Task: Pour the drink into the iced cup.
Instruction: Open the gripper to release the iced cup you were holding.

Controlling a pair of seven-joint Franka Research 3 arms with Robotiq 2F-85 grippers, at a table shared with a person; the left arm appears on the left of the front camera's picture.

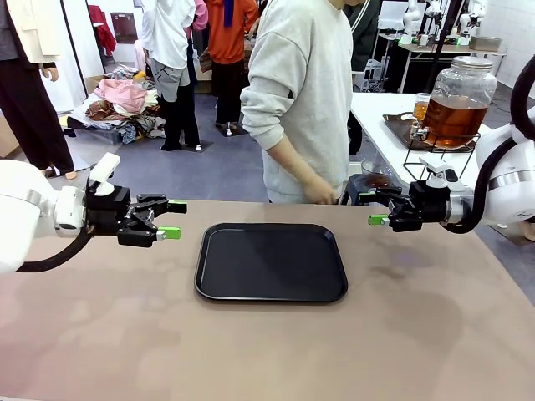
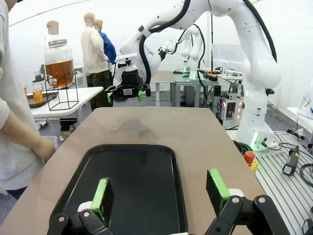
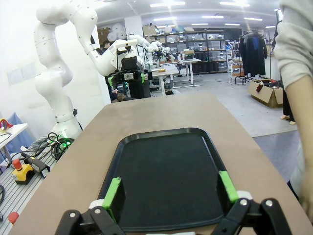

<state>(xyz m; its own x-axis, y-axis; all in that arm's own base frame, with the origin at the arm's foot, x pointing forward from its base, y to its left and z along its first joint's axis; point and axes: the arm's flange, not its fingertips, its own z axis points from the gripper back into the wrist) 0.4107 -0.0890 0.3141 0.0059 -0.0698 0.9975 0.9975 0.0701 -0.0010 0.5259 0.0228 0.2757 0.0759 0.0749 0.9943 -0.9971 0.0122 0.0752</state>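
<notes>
table: brown matte tabletop point(image 1: 276, 342), robot on the near side, person on the far side
tray: black rounded-rectangle plastic tray point(image 1: 271, 261) flat at mid-table, nothing on it; lies between the two grippers
left gripper: black two-finger gripper with green pads point(image 1: 173, 219) hovers over the table just left of the tray, pointing toward it; jaws wide apart, nothing between them. Its wrist view shows the left green pad over the tray's near end, the right one over bare table
right gripper: matching black gripper with green pads point(image 1: 374, 209) hovers off the tray's right far corner, pointing left; jaws fully spread, holding nothing. Its wrist view shows the pads point(image 3: 228, 186) straddling the tray's end
drink: amber-brown liquid in a large clear glass dispenser jar with metal lid point(image 1: 456, 102), on a black wire stand point(image 1: 441, 156) on a white side table point(image 1: 376, 117) beyond the main table's right far corner; well apart from both grippers
small glass: clear glass of amber liquid point(image 2: 38, 92) on a dark tray beside the jar stand
person: grey sweatshirt, standing at the far edge; one hand point(image 1: 319, 194) low at the table edge, near a clear container point(image 1: 378, 177) that's partly hidden behind the right gripper, contents can't tell
</notes>
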